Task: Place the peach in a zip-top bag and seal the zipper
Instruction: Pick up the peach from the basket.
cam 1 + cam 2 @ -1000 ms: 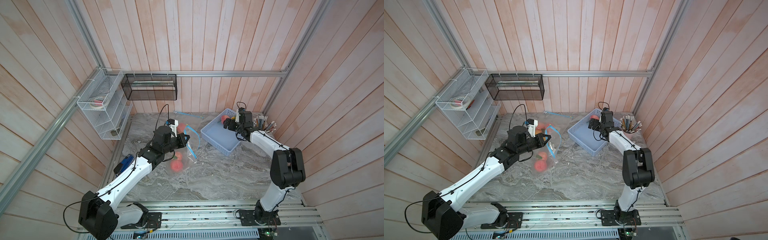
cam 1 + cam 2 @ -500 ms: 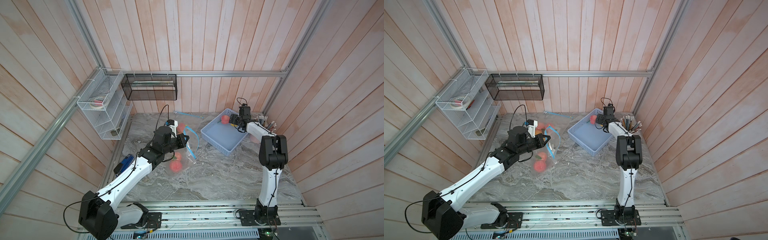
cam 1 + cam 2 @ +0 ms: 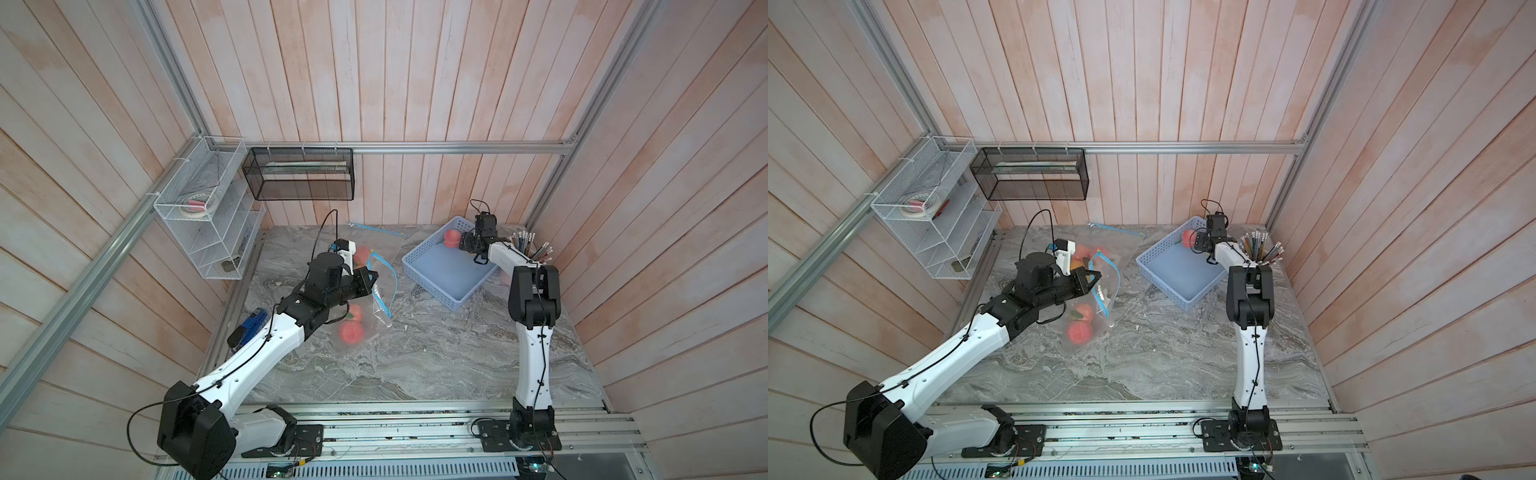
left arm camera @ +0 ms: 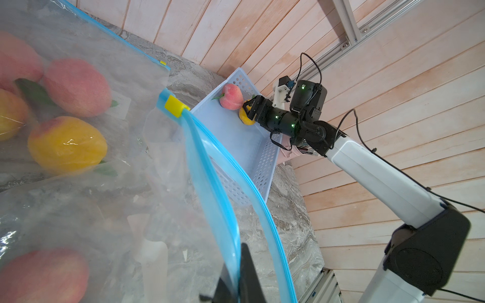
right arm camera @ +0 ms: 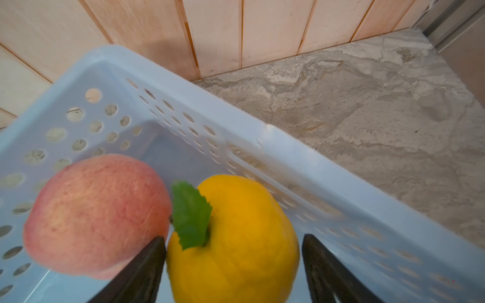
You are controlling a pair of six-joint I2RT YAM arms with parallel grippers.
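Note:
In the right wrist view a yellow peach (image 5: 236, 251) with a green leaf lies in a back corner of the blue basket (image 5: 288, 147), beside a pink peach (image 5: 97, 212). My right gripper (image 5: 233, 237) is open around the yellow peach: one finger touches it, the other stands a little off. Both top views show that gripper (image 3: 463, 245) (image 3: 1196, 241) low in the basket. My left gripper (image 4: 236, 262) (image 3: 372, 276) is shut on the blue zipper rim of the clear zip-top bag (image 4: 157, 210) (image 3: 376, 301). It holds the mouth up and open, with peaches (image 3: 351, 331) inside.
A second clear bag of peaches (image 3: 362, 253) lies behind the left gripper, with its blue zipper by the back wall. A cup of pencils (image 3: 532, 249) stands right of the basket. A white wire shelf (image 3: 208, 237) and a black mesh bin (image 3: 299, 178) hang at the back left.
My right gripper has moved to the basket's back corner and its jaws have narrowed around the yellow peach. The left arm and the bag have stayed still.

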